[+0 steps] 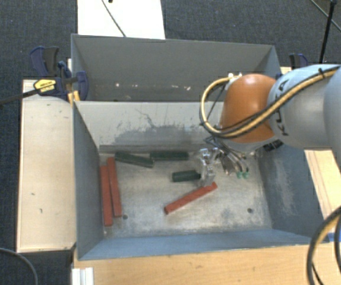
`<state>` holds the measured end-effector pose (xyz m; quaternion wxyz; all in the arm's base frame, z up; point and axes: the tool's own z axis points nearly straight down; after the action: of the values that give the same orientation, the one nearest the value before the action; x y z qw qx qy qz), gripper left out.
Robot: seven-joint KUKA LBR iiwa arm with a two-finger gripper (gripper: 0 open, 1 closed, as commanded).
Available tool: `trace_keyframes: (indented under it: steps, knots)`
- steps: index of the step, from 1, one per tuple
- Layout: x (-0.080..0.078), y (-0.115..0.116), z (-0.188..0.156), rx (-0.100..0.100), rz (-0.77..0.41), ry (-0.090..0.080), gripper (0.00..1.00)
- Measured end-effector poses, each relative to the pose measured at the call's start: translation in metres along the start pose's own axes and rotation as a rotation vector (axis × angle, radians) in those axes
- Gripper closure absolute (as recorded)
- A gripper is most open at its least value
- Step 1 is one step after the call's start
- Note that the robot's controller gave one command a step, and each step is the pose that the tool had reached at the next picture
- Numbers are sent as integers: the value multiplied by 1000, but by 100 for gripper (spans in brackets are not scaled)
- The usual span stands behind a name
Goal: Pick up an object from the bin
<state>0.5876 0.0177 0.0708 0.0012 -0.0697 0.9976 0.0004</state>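
The gripper [208,170] hangs low in the bin [176,237], a little toward 2 o'clock from the floor's centre, under the arm's orange cover [248,108]. Whether the claw is wide or narrow cannot be told from here, and nothing can be made out in it. Right below it, at 6 o'clock, lies the upper end of a slim red stick [188,199], which lies flat on the floor and runs slantwise from 2 o'clock down to 8 o'clock. This stick seems the likeliest pick. Whether the claw touches it I cannot tell. A short dark green block [185,175] sits near the claw at 9 o'clock, apart from the stick. Two dark green sticks [170,155] lie along the far wall at 11 o'clock, and a pair of red sticks [109,195] lies along the wall at 9 o'clock, well apart. To do the step well, the claw should probably straddle the stick across its narrow width, not along it, and shift toward 8 o'clock so the grip falls nearer the middle. A hold at the very tip may let the stick swing or slip.
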Motion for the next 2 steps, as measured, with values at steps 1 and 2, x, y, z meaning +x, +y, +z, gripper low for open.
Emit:
trace_keyframes:
  steps: [1, 2]
  knots:
    - [0, 0, 0, 0, 0, 0, 0]
    - [11, 65, 0, -2, 39, 3, 0]
